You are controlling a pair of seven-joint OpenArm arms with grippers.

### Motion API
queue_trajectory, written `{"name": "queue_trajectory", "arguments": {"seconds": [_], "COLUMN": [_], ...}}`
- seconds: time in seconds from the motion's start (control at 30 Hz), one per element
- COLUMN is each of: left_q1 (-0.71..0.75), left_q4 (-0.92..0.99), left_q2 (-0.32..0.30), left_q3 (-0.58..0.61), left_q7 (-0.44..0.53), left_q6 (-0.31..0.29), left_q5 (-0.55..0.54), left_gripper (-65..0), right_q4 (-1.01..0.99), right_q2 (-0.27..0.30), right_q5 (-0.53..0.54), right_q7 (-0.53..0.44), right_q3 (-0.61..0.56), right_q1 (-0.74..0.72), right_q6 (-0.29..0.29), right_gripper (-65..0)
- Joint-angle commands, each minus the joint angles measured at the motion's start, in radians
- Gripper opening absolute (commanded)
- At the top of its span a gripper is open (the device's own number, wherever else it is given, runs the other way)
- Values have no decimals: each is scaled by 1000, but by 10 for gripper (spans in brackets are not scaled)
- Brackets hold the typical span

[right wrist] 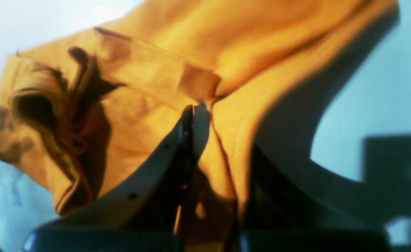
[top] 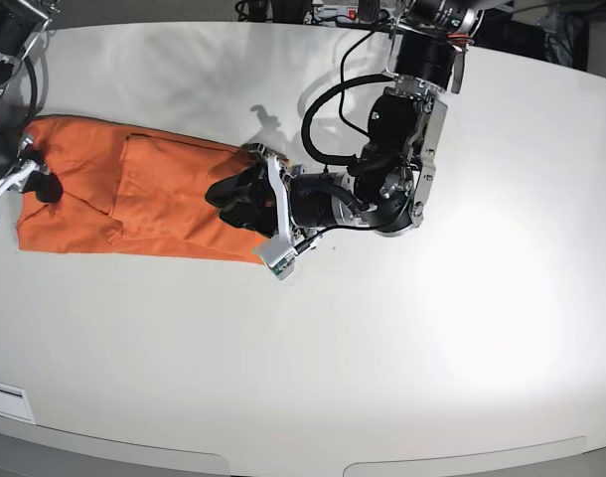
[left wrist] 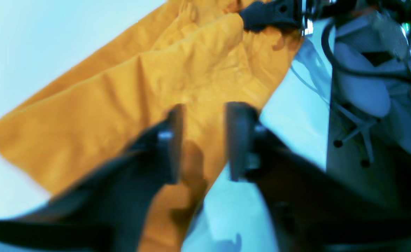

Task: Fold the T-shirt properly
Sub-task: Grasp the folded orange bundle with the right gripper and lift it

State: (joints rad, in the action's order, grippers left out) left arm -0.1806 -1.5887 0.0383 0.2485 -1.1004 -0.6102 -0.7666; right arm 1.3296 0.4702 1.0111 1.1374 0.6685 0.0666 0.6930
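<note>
The orange T-shirt [top: 144, 199] lies on the white table [top: 402, 338] as a long, narrow folded strip running left to right. My left gripper [top: 224, 197] hovers over its right end, jaws open with cloth below them in the left wrist view [left wrist: 205, 141]. The T-shirt [left wrist: 121, 105] fills that view's middle. My right gripper [top: 40, 186] is at the strip's left end. In the right wrist view its fingertips [right wrist: 195, 113] are pressed together on a seamed edge of the T-shirt [right wrist: 149, 77], which bunches up to the left.
The left arm's body and cables [top: 382, 169] stand over the table's middle back. My right gripper also shows at the top of the left wrist view [left wrist: 271, 15]. An office chair base [left wrist: 359, 133] stands beyond the table edge. A white label [top: 5, 402] is at the front left.
</note>
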Motion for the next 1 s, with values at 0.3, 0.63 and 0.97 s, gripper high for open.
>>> {"name": "queue_trajectory", "arguments": {"seconds": [0.3,0.63,0.97], "left_q1": [-22,-16,14], "left_q4": [-33,-32,-32], "left_q2": [8,-42,-103], "left_q3": [-93,-297,-303], "left_q7": [10,0,0], "left_q6": [-8,-8,-7], "left_q5": [-8,-48,-63], "left_gripper": [-336,-336,-336], "right_q4": [302,615,644], "right_q2": [91,-33,-273], "right_q5": [-114,-13,134], "right_q7": [-56,-52,-6], "right_q3": [6,6,-16], "right_q1": [-13,5,39], "right_q6": [-90,-101,-32], "right_gripper": [-650,-650,-650]}}
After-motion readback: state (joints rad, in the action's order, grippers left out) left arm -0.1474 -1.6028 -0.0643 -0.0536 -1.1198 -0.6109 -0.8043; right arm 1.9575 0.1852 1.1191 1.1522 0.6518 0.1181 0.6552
